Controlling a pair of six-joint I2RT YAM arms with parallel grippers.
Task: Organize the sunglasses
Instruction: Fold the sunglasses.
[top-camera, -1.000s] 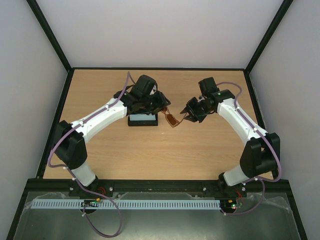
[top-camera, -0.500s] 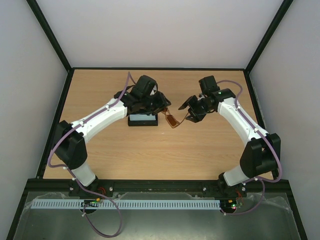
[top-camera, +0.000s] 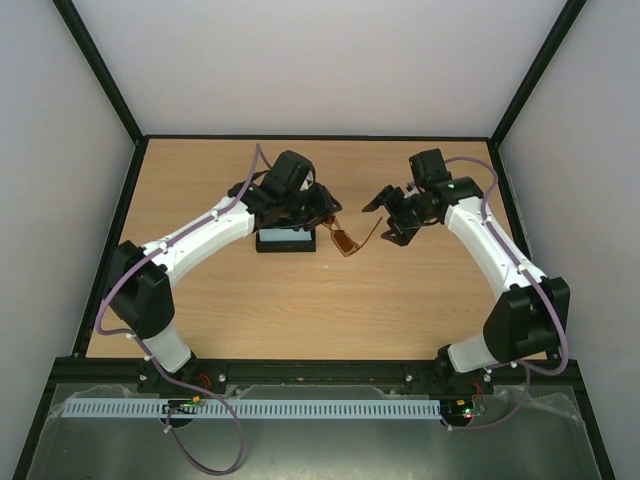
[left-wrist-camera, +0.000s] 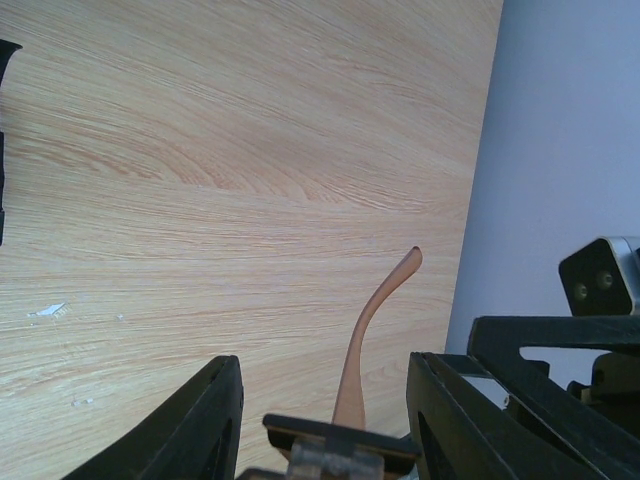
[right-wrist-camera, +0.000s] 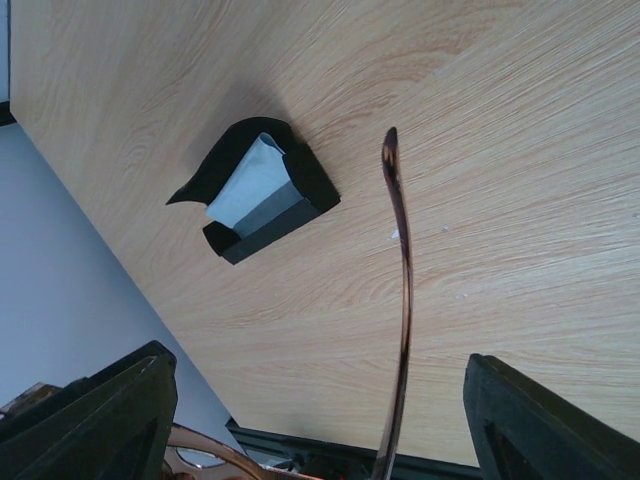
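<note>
The sunglasses (top-camera: 347, 241), thin brown with amber lenses, hang just above the table right of the black case (top-camera: 287, 241). My left gripper (top-camera: 325, 218) is shut on their front frame (left-wrist-camera: 340, 440), and one slim temple arm (left-wrist-camera: 375, 320) sticks out past my left fingers (left-wrist-camera: 200, 420). My right gripper (top-camera: 383, 220) stands wide open to the right of the glasses. The other temple arm (right-wrist-camera: 405, 300) runs through the wide gap between its jaws without touching either finger (right-wrist-camera: 560, 420). A lens edge (right-wrist-camera: 200, 450) shows at the bottom of the right wrist view.
The open black case (right-wrist-camera: 290, 200) lies on the wooden table (top-camera: 300, 310) with a light blue cloth (right-wrist-camera: 250, 185) inside it. Dark frame rails and pale walls border the table. Part of the right arm (left-wrist-camera: 600, 290) shows in the left wrist view.
My right gripper has opened wide, let go of the temple arm and drawn back to the right. The left gripper and the sunglasses have stayed in place.
</note>
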